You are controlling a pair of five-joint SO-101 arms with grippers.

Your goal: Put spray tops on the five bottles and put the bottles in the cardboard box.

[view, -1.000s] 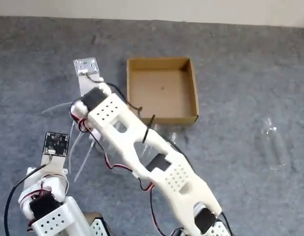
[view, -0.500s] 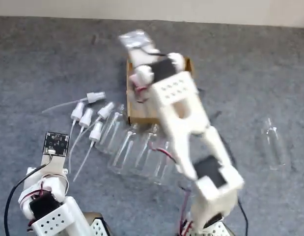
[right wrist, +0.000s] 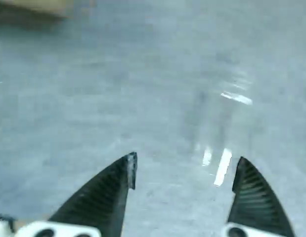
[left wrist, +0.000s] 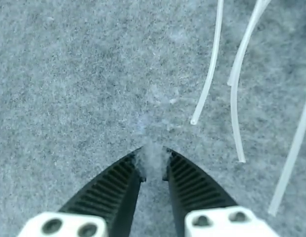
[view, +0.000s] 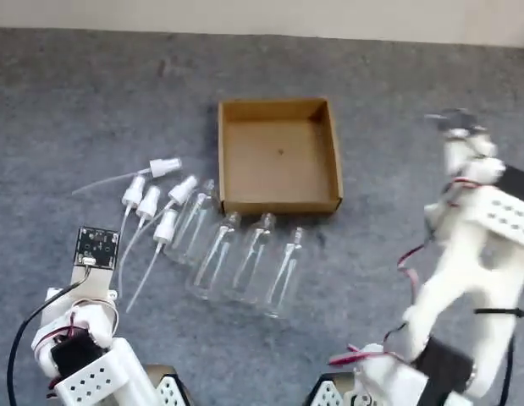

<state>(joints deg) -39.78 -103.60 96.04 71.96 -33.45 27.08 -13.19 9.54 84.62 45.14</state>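
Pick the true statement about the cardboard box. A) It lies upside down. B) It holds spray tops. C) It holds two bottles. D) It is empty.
D: in the high view the cardboard box has a bare floor, and the bottles lie outside it.

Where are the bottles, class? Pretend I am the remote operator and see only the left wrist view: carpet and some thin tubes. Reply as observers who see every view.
Observer: Four bottles lie side by side, without tops, just in front of the cardboard box.
Operator: Is anything in the box?
Observer: No, its floor is bare.
Operator: And the other arm?
Observer: The right gripper is open above the carpet, and what looks like a fifth bottle lies just ahead of it. The tubes you see belong to five spray tops lying loose on the left arm's side of the row.
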